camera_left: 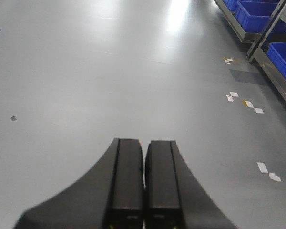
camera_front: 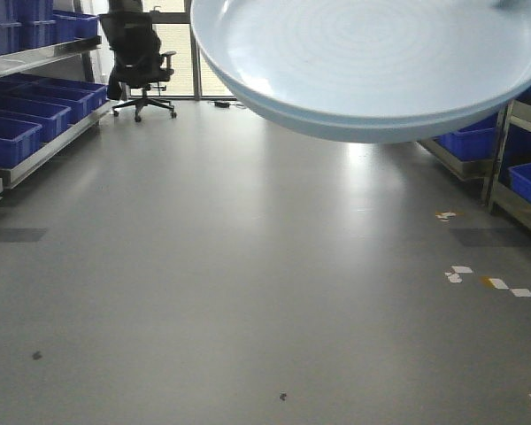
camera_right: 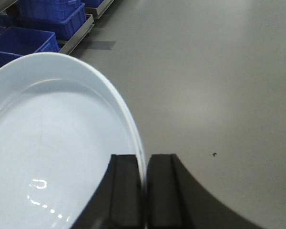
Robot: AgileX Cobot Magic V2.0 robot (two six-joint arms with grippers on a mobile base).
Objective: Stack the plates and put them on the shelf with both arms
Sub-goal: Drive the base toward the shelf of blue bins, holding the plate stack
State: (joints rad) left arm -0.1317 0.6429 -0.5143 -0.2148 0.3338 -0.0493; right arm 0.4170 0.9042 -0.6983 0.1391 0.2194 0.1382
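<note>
The front view looks forward over the floor (camera_front: 248,292), a plate (camera_front: 372,62) close overhead. Both wrist views look down past their fingers (camera_left: 126,186) at that floor; the right also shares the plate.

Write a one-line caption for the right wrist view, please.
Right gripper shut on the rim of a pale plate, held above the grey floor, blue bins behind.

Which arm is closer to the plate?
Right. The right end effector grips the plate by its rim. The left end effector is shut on nothing; its view shows floor and shelved blue bins, no plate.
</note>
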